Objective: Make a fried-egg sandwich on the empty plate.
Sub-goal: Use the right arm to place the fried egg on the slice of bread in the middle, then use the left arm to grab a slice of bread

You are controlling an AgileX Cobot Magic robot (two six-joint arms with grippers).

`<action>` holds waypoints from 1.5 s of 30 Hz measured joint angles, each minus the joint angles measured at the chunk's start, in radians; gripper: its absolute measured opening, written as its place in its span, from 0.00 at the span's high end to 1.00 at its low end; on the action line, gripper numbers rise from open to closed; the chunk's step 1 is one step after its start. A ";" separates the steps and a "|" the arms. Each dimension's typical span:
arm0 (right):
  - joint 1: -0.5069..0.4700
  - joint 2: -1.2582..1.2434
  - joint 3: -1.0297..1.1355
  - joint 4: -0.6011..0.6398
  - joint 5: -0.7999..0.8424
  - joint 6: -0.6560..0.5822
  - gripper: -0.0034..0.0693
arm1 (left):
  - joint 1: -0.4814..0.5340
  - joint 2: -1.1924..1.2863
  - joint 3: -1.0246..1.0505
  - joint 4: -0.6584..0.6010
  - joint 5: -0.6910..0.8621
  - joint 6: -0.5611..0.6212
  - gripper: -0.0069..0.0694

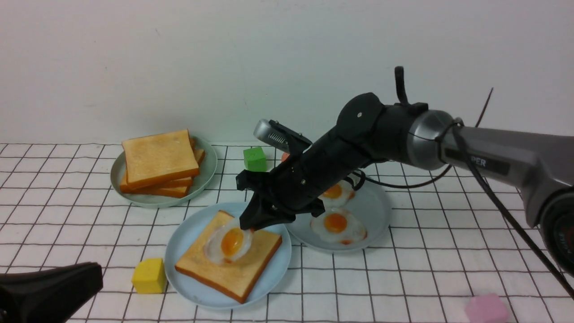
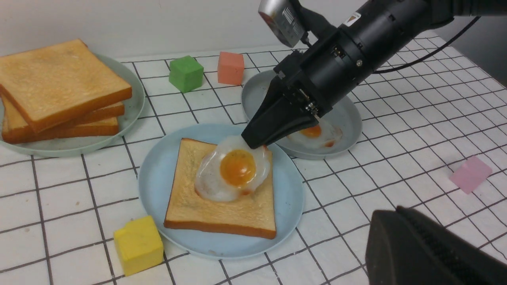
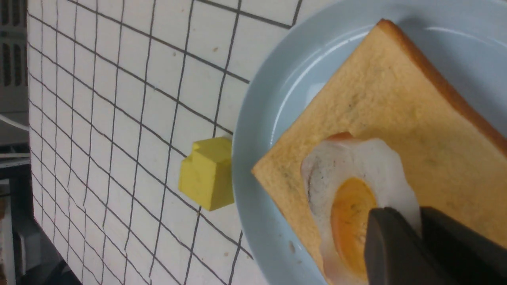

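Note:
The pale blue plate [image 1: 186, 237] [image 2: 158, 174] [image 3: 269, 107] sits at the front centre and carries one toast slice [image 1: 237, 273] [image 2: 222, 213] [image 3: 396, 103]. A fried egg [image 1: 226, 244] [image 2: 233, 170] [image 3: 340, 178] lies on that slice, its far edge lifted. My right gripper [image 1: 246, 226] [image 2: 253, 142] [image 3: 416, 215] reaches down from the right and is shut on the egg's white rim. My left gripper [image 1: 96, 273] [image 2: 386, 215] hovers high at the front left, away from the plate, shut with nothing in it.
At the back left, a stack of toast [image 1: 159, 163] rests on a grey-green plate [image 1: 206, 170]. A grey-blue plate [image 1: 372, 211] with two eggs [image 1: 336, 222] lies under my right arm. Green [image 1: 254, 159], yellow [image 1: 149, 276], pink [image 1: 486, 309] and salmon [image 2: 231, 68] blocks are scattered about.

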 joint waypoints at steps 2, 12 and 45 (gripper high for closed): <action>0.000 0.006 0.000 -0.003 -0.002 0.020 0.83 | 0.000 0.000 0.000 0.000 0.001 0.000 0.93; -0.020 -0.030 0.000 -0.233 0.078 0.101 0.38 | 0.000 0.000 0.000 0.000 0.036 0.000 0.93; -0.007 -1.273 0.664 -0.763 0.167 0.205 0.95 | 0.473 1.328 -0.941 -0.267 0.300 0.679 0.93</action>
